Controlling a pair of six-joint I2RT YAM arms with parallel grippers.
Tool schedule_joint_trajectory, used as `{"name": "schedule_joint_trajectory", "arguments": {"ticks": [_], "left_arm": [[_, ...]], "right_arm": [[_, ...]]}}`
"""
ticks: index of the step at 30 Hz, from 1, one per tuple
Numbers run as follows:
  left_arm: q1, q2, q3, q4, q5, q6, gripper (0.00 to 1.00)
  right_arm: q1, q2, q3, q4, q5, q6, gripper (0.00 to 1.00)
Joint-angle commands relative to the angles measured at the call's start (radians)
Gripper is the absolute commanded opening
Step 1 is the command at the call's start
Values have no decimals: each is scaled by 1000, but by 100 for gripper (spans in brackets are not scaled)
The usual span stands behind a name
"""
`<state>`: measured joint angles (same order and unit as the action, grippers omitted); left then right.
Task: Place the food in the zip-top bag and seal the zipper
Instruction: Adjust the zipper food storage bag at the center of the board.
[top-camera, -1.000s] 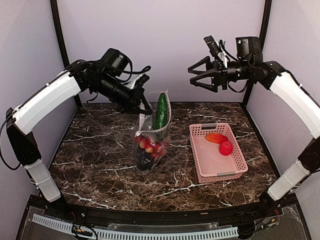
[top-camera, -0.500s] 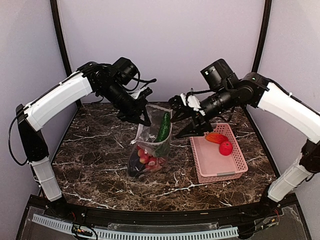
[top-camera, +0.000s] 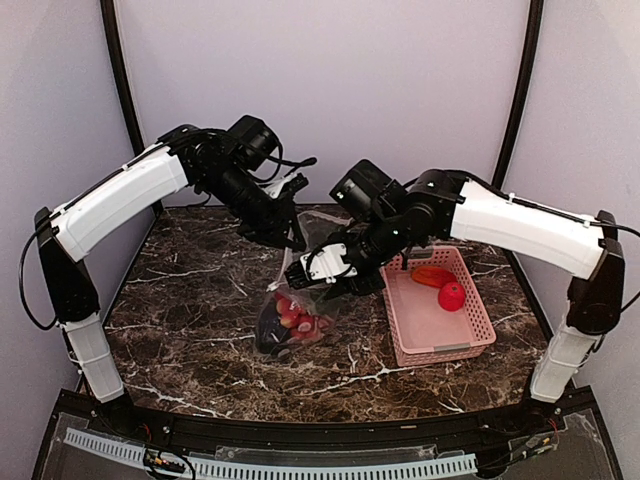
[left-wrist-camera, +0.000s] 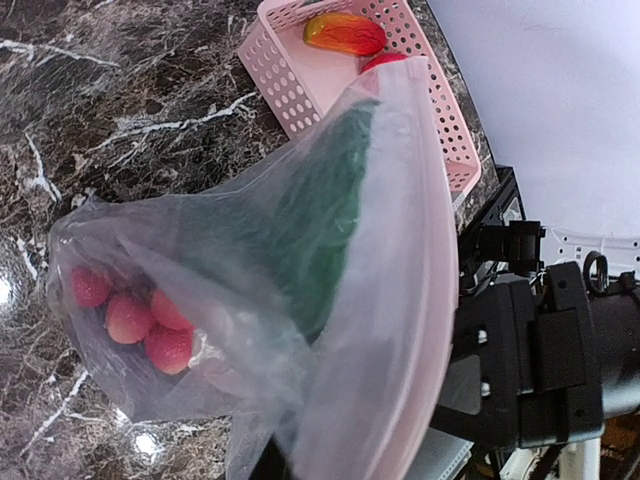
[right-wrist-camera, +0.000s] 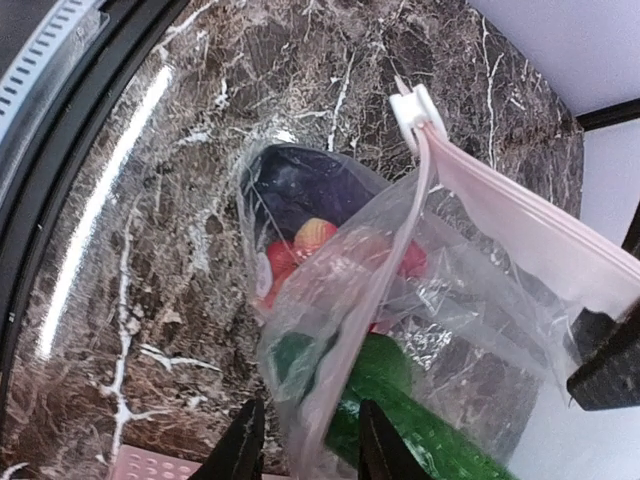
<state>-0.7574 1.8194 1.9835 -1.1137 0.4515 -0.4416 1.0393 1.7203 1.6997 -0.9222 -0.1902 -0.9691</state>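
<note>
Mid-table, the left gripper (top-camera: 293, 239) clenched the bag (top-camera: 292, 315) top; the right gripper (right-wrist-camera: 310, 418) straddled the zipper (right-wrist-camera: 420, 185), jaws seemingly parted. A basket (top-camera: 440, 352) sat near the right edge.

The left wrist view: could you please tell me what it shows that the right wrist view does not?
Only the left wrist view shows the orange-red oval piece lying in the pink basket. Only the right wrist view shows the dark purple eggplant, the white zipper slider, and the right gripper straddling the pink zipper strip. Both show the clear zip-top bag, the green cucumber and red pieces inside it, and the marble table.
</note>
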Motion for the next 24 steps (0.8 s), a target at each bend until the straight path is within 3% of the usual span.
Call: {"name": "schedule_joint_trajectory", "arguments": {"ticks": [1, 3, 6, 11, 19, 24], "left_arm": [[-3, -19, 18, -4, -63, 33, 16], [-3, -21, 15, -10, -91, 44, 18], [-4, -26, 6, -9, -115, 50, 17], [-33, -82, -34, 105, -210, 59, 2], [-40, -78, 55, 12, -320, 75, 1], [-69, -57, 89, 44, -267, 94, 1]], "right_arm": [[4, 10, 25, 5, 104, 4, 19], [5, -2, 41, 12, 103, 3, 0], [7, -25, 75, 30, 93, 3, 0], [8, -42, 103, 55, 65, 0, 0], [8, -4, 94, 38, 76, 21, 0], [8, 0, 271, -31, -17, 70, 0]]}}
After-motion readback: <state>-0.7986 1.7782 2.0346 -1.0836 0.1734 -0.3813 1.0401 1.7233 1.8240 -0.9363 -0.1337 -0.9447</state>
